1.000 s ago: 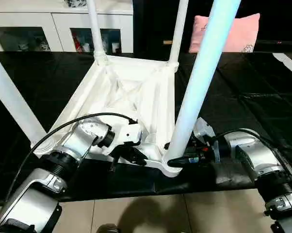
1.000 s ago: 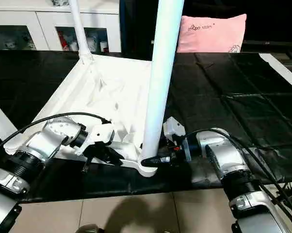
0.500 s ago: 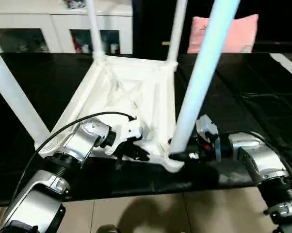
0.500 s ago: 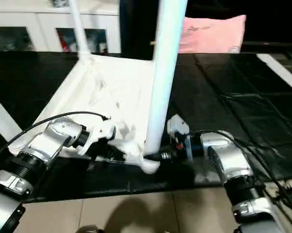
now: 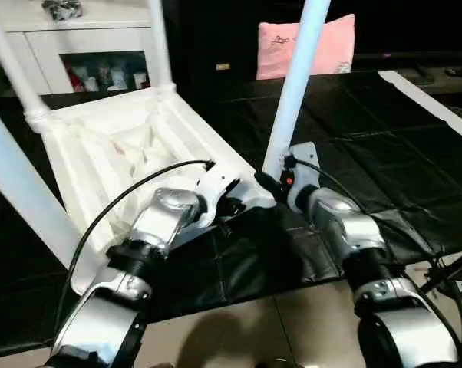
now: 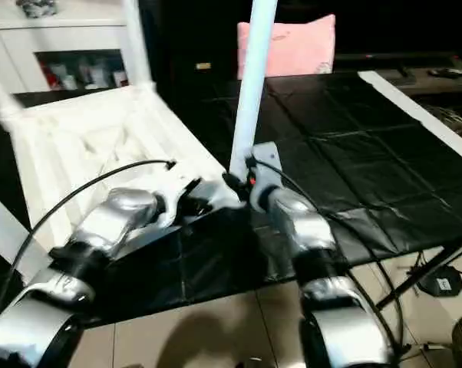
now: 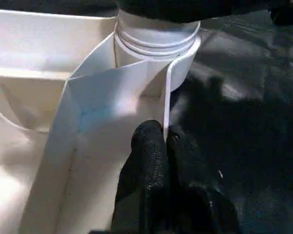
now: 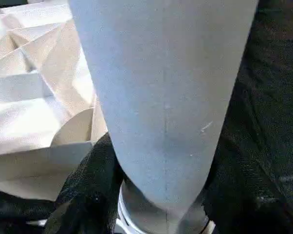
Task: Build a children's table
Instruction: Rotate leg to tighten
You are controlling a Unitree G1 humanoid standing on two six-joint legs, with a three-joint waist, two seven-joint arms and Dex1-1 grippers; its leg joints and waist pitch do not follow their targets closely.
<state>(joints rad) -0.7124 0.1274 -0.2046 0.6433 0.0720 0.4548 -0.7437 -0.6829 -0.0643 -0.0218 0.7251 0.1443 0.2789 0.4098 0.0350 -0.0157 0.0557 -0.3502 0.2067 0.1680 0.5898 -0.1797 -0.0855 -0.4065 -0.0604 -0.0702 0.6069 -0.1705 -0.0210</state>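
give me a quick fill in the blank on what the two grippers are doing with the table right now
1. The table lies upside down, its legs pointing ____.
2. The left gripper is pinched shut on the table's thin ____.
3. The right gripper has a finger on each side of a white ____.
4. The pillow beyond the table is ____.

Missing words: up; rim; leg; pink

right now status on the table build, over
Left gripper pinching the rim of the upturned table. Right gripper round the near leg at its socket. Nothing in the way.
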